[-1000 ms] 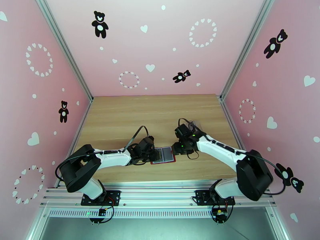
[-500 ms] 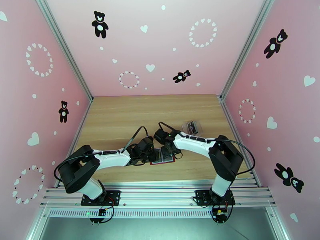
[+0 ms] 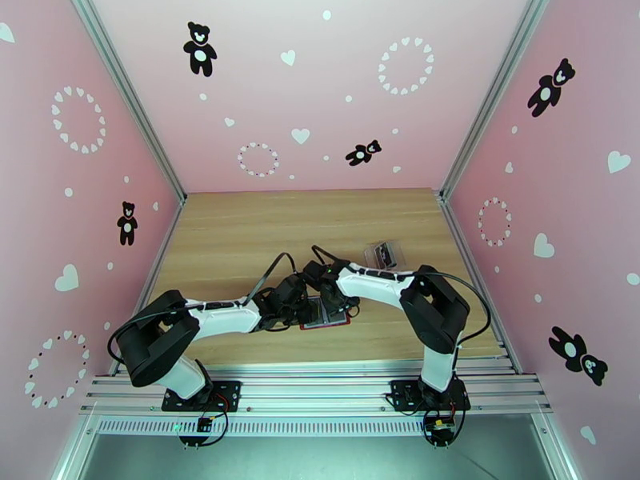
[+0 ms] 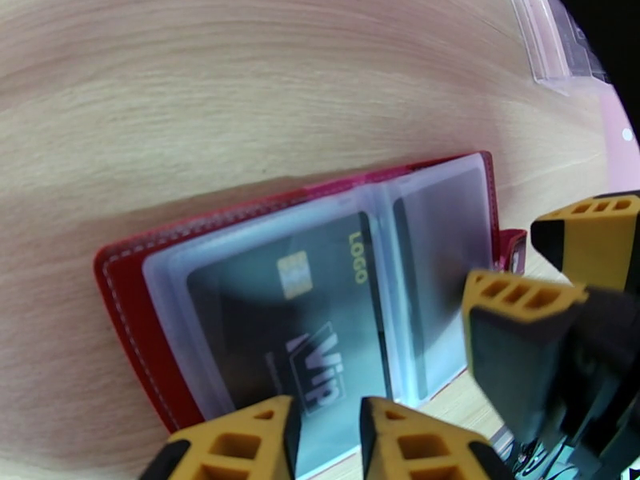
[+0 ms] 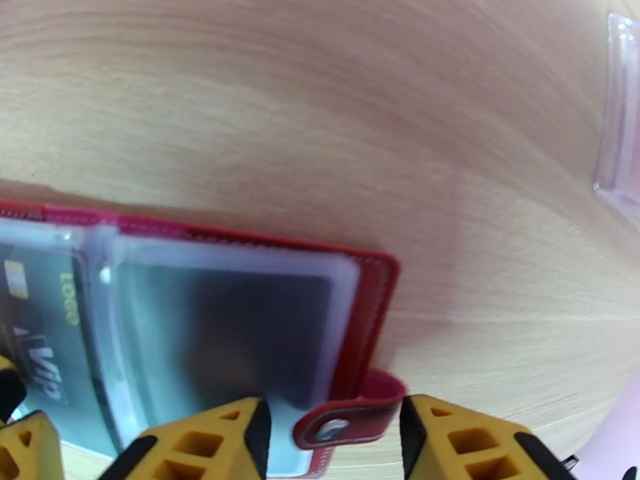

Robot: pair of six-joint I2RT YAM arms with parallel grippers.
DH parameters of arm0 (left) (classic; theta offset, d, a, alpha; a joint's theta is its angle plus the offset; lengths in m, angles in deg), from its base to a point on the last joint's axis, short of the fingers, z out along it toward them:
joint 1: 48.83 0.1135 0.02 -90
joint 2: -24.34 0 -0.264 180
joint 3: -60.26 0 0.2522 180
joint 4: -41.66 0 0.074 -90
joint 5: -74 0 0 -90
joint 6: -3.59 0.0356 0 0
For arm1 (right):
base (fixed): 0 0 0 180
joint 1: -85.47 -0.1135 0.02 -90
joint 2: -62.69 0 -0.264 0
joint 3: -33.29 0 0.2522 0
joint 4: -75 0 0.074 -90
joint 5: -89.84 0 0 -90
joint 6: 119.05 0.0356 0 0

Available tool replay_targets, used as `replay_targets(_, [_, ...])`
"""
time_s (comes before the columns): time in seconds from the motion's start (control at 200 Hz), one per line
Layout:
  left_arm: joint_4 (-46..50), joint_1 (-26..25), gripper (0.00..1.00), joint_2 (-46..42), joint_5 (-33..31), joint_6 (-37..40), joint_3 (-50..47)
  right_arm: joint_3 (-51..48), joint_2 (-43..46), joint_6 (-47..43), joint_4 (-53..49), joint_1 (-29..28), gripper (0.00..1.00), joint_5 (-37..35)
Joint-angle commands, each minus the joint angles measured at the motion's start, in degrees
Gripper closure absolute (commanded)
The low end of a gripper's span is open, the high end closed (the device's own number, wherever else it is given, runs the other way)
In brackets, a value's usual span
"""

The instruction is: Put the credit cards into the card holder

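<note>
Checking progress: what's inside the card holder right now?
In the card holder, a dark VIP card sits in the left clear pocket. The right pocket looks dark; its contents are blurred.

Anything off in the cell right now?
Nothing spilled or damaged. Card holder lies open on the table. Only oddity: the dark VIP card seems to stick out past its clear sleeve at the near edge, so likely not fully seated; hard to confirm.

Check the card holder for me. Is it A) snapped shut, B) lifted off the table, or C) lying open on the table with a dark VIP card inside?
C: the card holder lies spread open on the table, with a dark VIP card visible inside it.
</note>
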Motion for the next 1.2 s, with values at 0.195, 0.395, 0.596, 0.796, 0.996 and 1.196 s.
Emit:
replay_targets(0.195, [3.3, -0.5, 0.72, -0.4, -1.1, -0.1, -1.7, 1.8, 0.3, 0.7, -4.2, -0.1, 0.65, -4.4])
replay_targets(0.395, [3.4, -0.4, 0.72, -0.5, -1.1, -0.1, -1.7, 1.4, 1.6, 1.0, -4.9, -0.1, 0.73, -4.0])
replay_targets(0.596, [3.9, -0.5, 0.72, -1.5, -1.3, -0.1, -2.0, 0.4, 4.1, 1.0, -3.9, 0.0, 0.86, -2.6])
replay_targets(0.796, [8.7, -0.5, 0.5, -6.8, -5.2, 0.2, -2.6, -4.0, 9.8, 0.1, 2.4, 1.8, 1.0, 2.9])
replay_targets(0.996, [15.9, -0.2, 0.33, -12.9, -10.3, -0.7, -4.1, -9.3, 13.0, -0.4, 9.1, 4.2, 1.0, 11.1])
replay_targets(1.196, [11.4, -0.1, 0.39, -9.1, -7.1, -2.5, -6.4, -11.6, 12.7, 0.0, 13.3, 4.4, 1.0, 15.8])
